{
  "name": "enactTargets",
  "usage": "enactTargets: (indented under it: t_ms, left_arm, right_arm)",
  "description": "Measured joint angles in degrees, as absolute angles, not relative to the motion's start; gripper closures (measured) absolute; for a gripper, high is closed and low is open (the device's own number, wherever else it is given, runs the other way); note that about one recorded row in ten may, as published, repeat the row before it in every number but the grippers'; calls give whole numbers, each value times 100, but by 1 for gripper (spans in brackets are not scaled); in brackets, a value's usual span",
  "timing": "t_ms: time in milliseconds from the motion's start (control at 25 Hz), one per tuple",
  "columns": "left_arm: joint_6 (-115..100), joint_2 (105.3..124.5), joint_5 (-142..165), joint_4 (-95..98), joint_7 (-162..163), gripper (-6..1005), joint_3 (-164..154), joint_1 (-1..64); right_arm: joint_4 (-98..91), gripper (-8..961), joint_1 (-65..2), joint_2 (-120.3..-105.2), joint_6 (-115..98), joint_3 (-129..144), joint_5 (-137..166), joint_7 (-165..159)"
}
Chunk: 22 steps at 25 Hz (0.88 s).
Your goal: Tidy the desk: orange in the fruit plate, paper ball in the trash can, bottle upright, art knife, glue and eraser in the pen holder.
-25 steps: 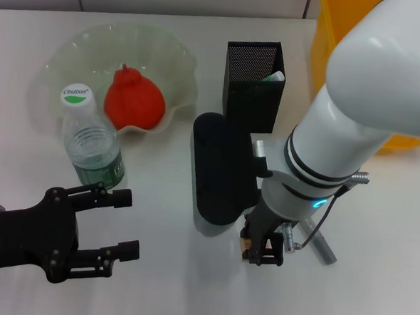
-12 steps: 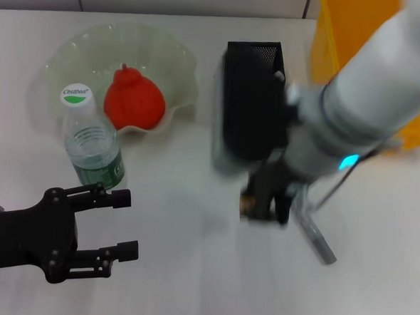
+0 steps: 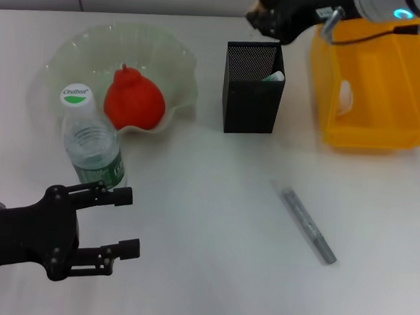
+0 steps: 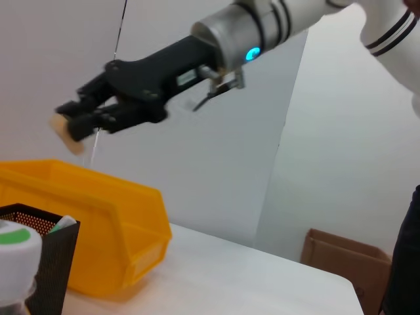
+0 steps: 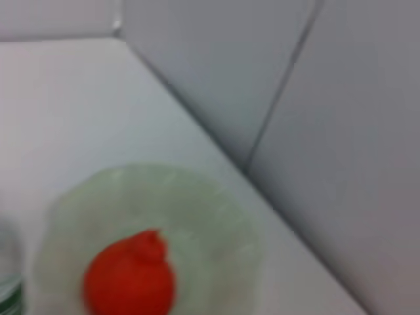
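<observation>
My right gripper (image 3: 261,19) is raised at the far side of the table, just behind and above the black mesh pen holder (image 3: 253,89). It is shut on a small tan eraser (image 3: 253,18). The left wrist view shows it too, with the eraser (image 4: 64,128) at the right gripper's (image 4: 73,122) tips. A white-and-green item (image 3: 275,76) pokes out of the holder. The grey art knife (image 3: 308,225) lies on the table at front right. The orange (image 3: 133,100) sits in the glass fruit plate (image 3: 174,62). The bottle (image 3: 89,143) stands upright. My left gripper (image 3: 124,222) is open and empty at front left.
A yellow bin (image 3: 372,128) stands right of the pen holder with something white (image 3: 345,98) inside. The bottle stands close behind my left gripper. In the right wrist view the orange (image 5: 128,282) and plate (image 5: 216,216) lie below, near a wall.
My right arm has lifted from the table beside the art knife and swung back and up to above the pen holder, carrying the eraser. The left arm has not moved.
</observation>
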State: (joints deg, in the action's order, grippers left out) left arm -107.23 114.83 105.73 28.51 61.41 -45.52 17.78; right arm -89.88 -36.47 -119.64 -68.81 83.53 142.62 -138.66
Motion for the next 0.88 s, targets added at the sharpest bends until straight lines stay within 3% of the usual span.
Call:
enactTargets:
  t_ms: [400, 440, 640, 880]
  left_arm:
    - [-10715, 11469, 10573, 2840, 6146, 215, -4510, 1756]
    - [-10711, 11460, 10573, 2840, 6147, 215, -4508, 1754]
    - [-10716, 11440, 10573, 2840, 6149, 215, -4501, 1750]
    - [-10694, 11438, 10573, 2839, 6158, 215, -4505, 1775]
  right_arm:
    - [-8526, 617, -3775, -11961, -6459, 8380, 14241, -13897]
    - [-8588, 581, -3757, -11960, -6538, 8367, 14241, -13906]
    - [-9293, 402, -3740, -11950, -8280, 8151, 14260, -14249]
    - [-9349, 404, -3856, -11943, -9906, 8052, 14510, -14969]
